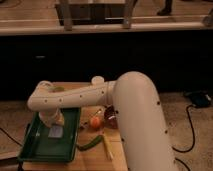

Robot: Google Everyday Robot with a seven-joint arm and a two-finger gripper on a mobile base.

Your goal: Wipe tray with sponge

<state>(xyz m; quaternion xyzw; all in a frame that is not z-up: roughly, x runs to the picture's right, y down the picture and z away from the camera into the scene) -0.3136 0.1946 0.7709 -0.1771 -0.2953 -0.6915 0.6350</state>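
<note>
Seemingly, hand (pixel 53 120) down over tray (pixel 31 146).

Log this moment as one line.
small pale bluish-white rectangular sponge: above dark green rectangular plastic tray | gripper: over sponge | contact: unclear

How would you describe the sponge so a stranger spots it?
On the wooden table, find the dark green tray at left. Above it, by the gripper's end, is the sponge: a small pale bluish-white rectangle, unlike the orange item and green vegetable beside the tray.

You're in an office-like test space.
Speckled carpet (pixel 172 105), cable (pixel 193 120) at 3 o'clock, furniture legs (pixel 65 17) at 12; hand (pixel 55 122) over tray (pixel 35 150) at 8.
</note>
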